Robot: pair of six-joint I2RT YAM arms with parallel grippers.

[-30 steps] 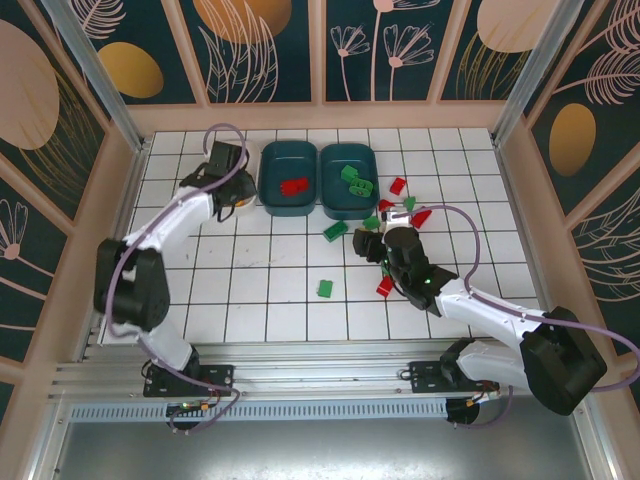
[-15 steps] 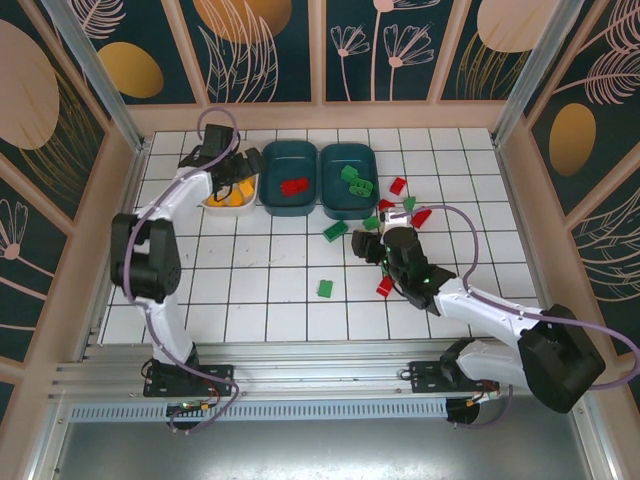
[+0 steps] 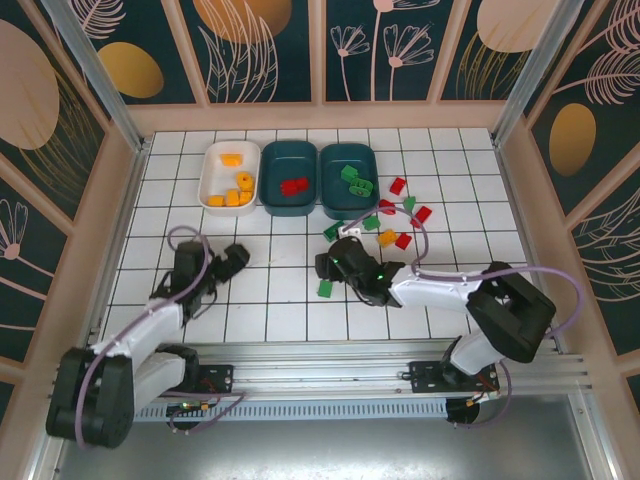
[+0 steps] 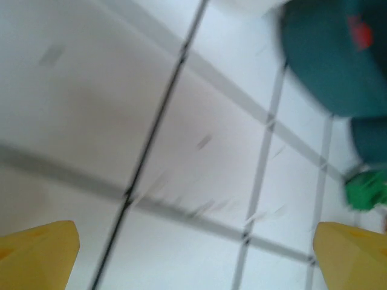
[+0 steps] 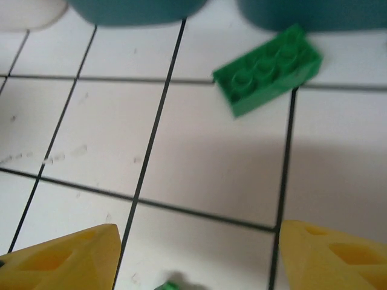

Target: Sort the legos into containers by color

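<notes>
Near arm: right pincer (image 5: 193,257), fingers apart, nothing between them but bare desk (image 5: 199,163). A sliver of green at the bottom edge is too small to name.

The green brick (image 5: 268,69) lies ahead of the right pincer, upper right of the wrist frame. It is flat, studs up, just short of the teal trays (image 5: 133,12). Its long axis slants lower left to upper right, closer to the fingers' closing line than across it.

Judgement: reach forward and a little right, and turn the wrist so the fingers close on the brick's long sides.

Top view: the same brick (image 3: 333,230) sits just below the green-holding teal tray (image 3: 346,149), with the right pincer (image 3: 326,264) just beneath it. A second green brick (image 3: 325,289) lies near, on the pincer's lower side.

The left pincer (image 3: 233,257), fingers apart and empty, sits lower left, well apart from both bricks. Likely the right arm's job.
</notes>
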